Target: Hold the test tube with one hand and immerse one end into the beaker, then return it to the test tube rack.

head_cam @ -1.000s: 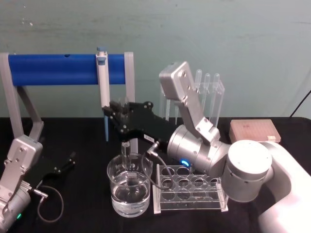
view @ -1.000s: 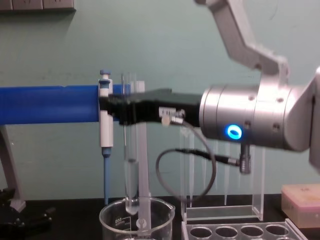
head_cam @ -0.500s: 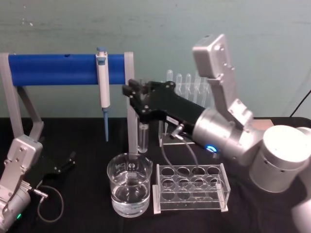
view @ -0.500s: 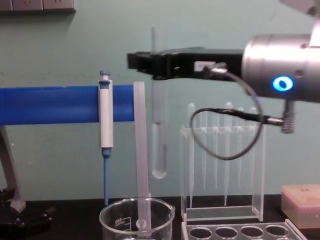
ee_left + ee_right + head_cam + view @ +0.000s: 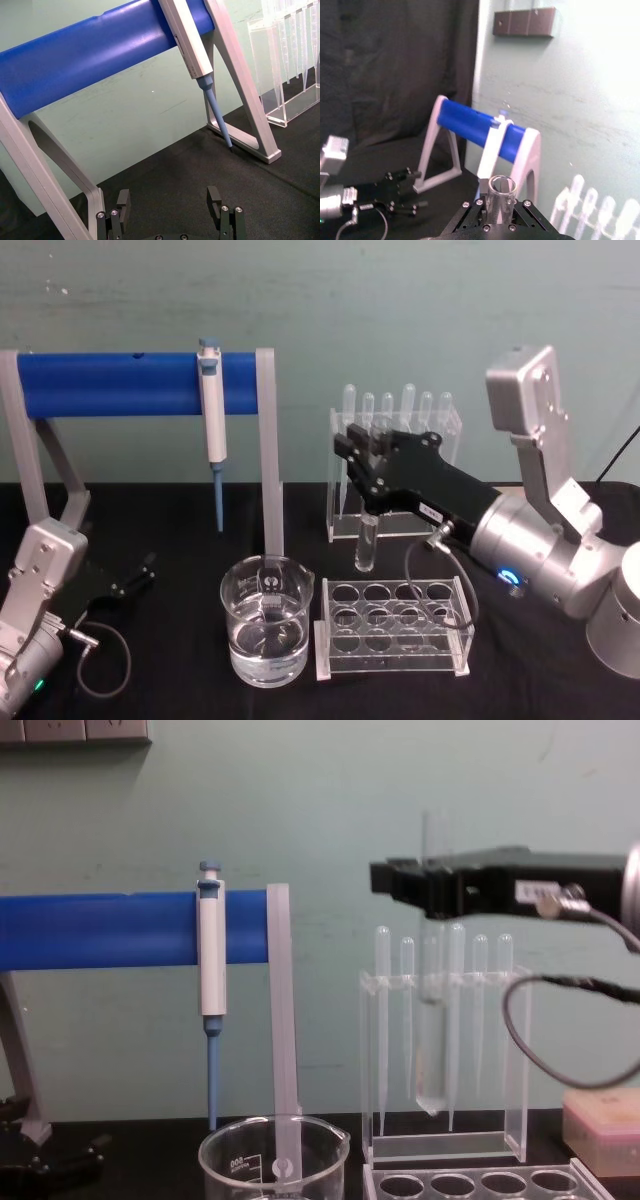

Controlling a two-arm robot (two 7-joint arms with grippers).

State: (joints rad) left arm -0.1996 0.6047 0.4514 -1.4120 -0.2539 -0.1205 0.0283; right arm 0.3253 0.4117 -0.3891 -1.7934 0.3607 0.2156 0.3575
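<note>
My right gripper is shut on the test tube, a clear glass tube hanging upright from its jaws. The tube's rounded bottom hangs just above the rear left holes of the acrylic rack, to the right of the beaker. The beaker holds clear liquid. From the chest, the right gripper grips the test tube near its top, in front of the pipettes. The test tube's open rim shows between the jaws in the right wrist view. My left gripper rests open at the table's left.
A blue bar stand with a white-and-blue pipettor hanging on it spans the back left. A clear holder with several pipettes stands behind the rack. A tan box sits at the right. The table is black.
My right gripper has carried the test tube up out of the beaker, then to the right and down, to over the rack's left end. The left arm has not moved.
</note>
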